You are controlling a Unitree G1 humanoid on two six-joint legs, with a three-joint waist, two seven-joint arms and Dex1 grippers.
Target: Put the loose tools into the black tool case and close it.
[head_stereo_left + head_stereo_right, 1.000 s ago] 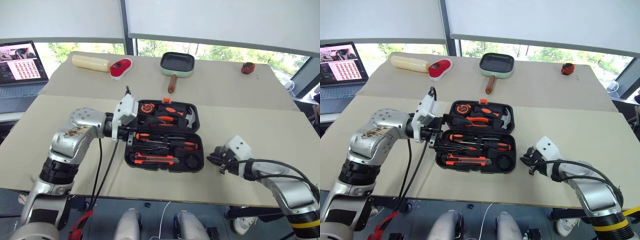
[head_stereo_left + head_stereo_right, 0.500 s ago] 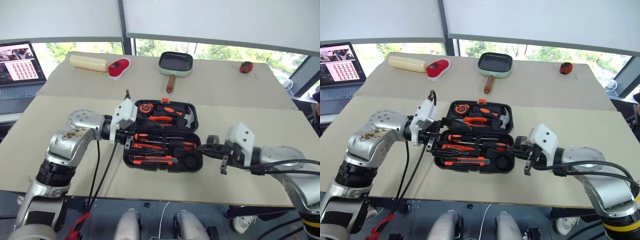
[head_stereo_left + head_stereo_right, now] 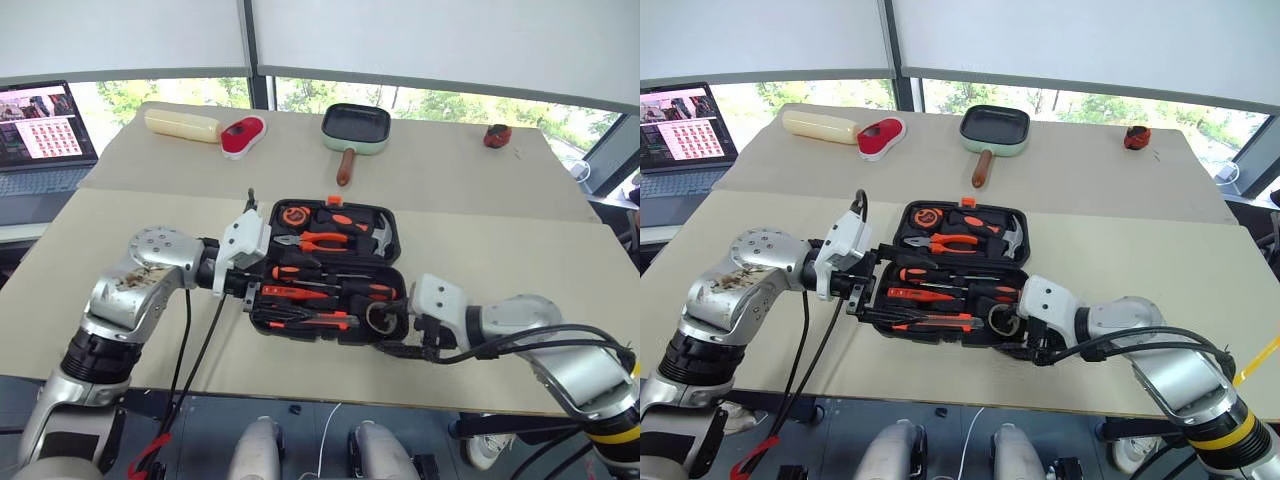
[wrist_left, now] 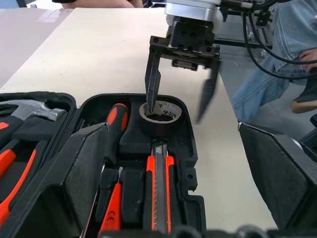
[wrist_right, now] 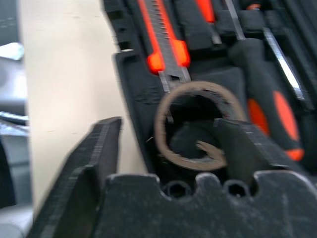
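Note:
The black tool case (image 3: 392, 262) lies open on the table in front of me. Its slots hold two orange-black screwdrivers (image 3: 335, 290), a utility knife (image 3: 310, 322), pliers (image 3: 320, 240) and a hammer (image 3: 378, 232). The small dark tape roll (image 4: 158, 111) sits in the round slot at the case's front right corner. My right gripper (image 4: 179, 104) is open over it, one finger (image 4: 152, 82) inside the roll's hole and the other outside the case wall. My left gripper (image 3: 260, 295) stands open at the case's left end, holding nothing.
At the back of the table lie a green frying pan (image 3: 355, 128), a red-and-white object (image 3: 242, 135) and a pale yellow roll (image 3: 182, 124). A small red object (image 3: 495, 135) is far right, a laptop (image 3: 40, 130) far left. A person in jeans (image 4: 292, 59) sits at the table's near right side.
My right gripper swung left to the case's front right corner with the tape roll, set it in the round slot and opened. The left gripper stayed at the case's left end.

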